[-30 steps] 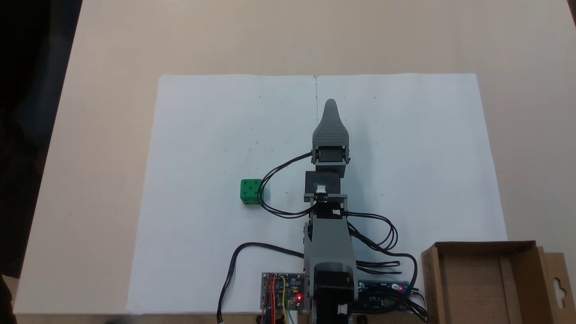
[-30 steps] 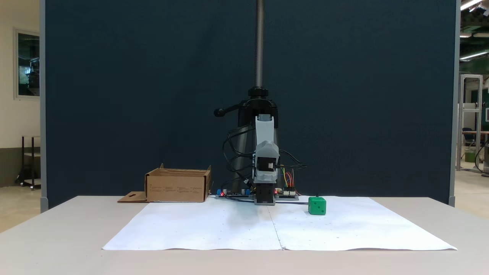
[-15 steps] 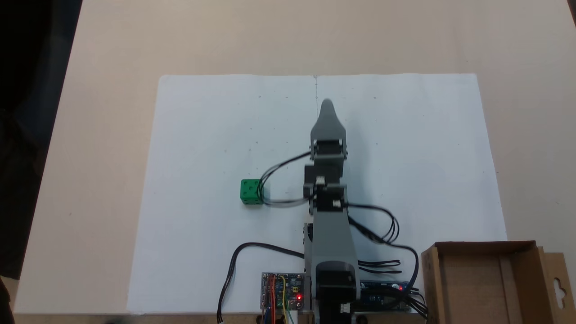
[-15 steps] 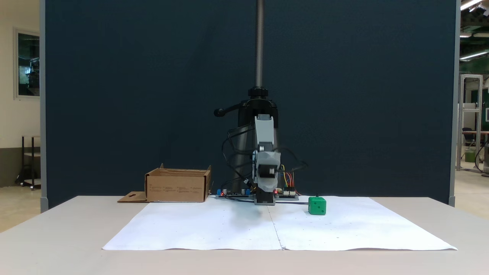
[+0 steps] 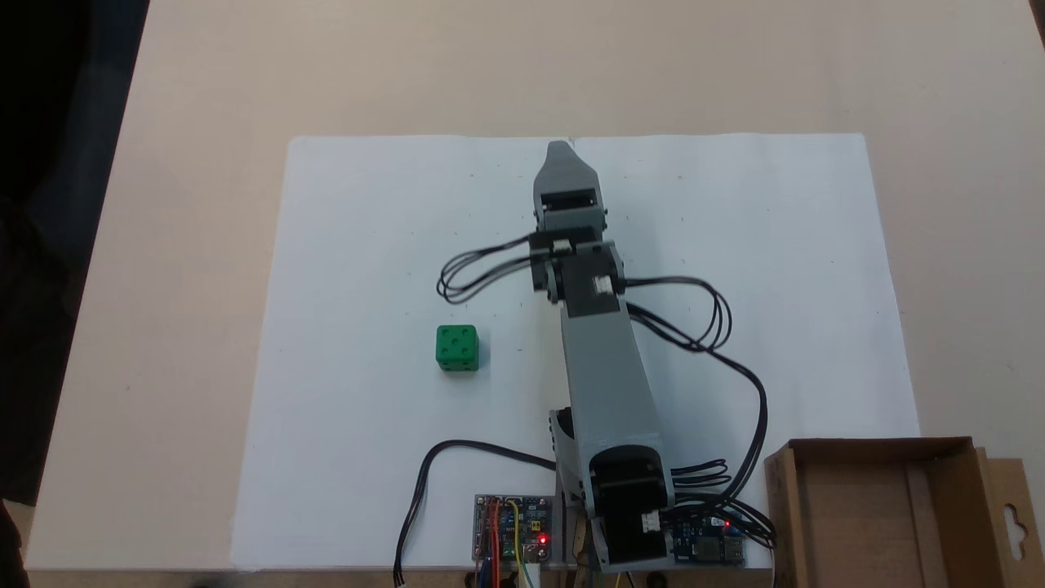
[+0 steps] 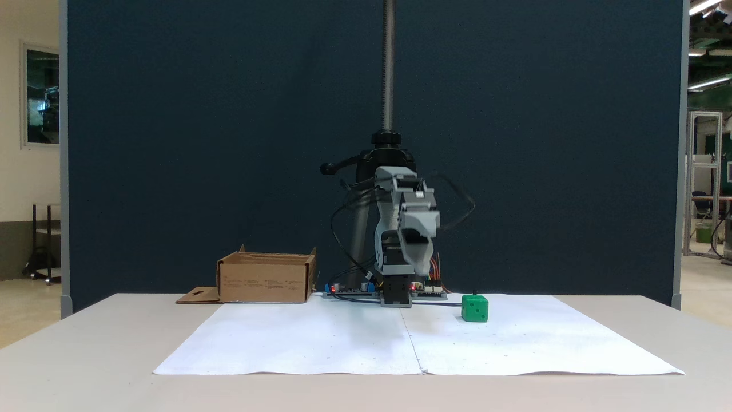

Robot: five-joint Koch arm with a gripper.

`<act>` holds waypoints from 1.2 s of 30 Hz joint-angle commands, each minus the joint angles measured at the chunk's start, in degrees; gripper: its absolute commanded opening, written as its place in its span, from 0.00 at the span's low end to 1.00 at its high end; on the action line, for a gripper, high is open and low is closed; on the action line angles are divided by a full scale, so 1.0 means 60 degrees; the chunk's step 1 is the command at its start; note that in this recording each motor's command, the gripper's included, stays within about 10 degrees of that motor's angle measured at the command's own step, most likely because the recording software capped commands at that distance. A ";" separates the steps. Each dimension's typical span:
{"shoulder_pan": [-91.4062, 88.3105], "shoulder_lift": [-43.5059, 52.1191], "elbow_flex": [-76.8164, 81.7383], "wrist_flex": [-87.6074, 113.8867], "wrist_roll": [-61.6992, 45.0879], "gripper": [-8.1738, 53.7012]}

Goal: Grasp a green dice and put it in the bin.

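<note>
The green dice (image 5: 456,349) sits alone on the white paper, left of the arm in a fixed view from above and right of it, as the dice (image 6: 474,308), in a fixed view from the front. My gripper (image 5: 559,149) reaches out over the paper's far edge, raised well above the sheet and far from the dice. Its jaws lie one over the other, so only one grey tip shows; the gripper (image 6: 421,268) is blurred from the front. The bin (image 5: 780,506) is a brown cardboard box beside the arm's base, with nothing visible inside; the bin (image 6: 266,280) shows from the front too.
A white paper sheet (image 5: 367,245) covers the middle of the tan table. Black cables (image 5: 482,273) loop off the arm toward the dice side. Circuit boards (image 5: 510,539) lie by the base. A metal pole (image 6: 389,63) rises behind the arm.
The arm has stretched out, swinging the gripper farther from the base and slightly toward the dice side. The cable loop rose clear of the dice. Dice and bin stayed put.
</note>
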 commanded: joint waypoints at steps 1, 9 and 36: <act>-0.0322 -0.0044 -0.0791 0.1549 0.1608 0.79; -0.2256 -0.0425 -0.1641 0.5475 0.4201 0.79; -0.6943 -0.2915 -0.3135 0.6753 0.9067 0.79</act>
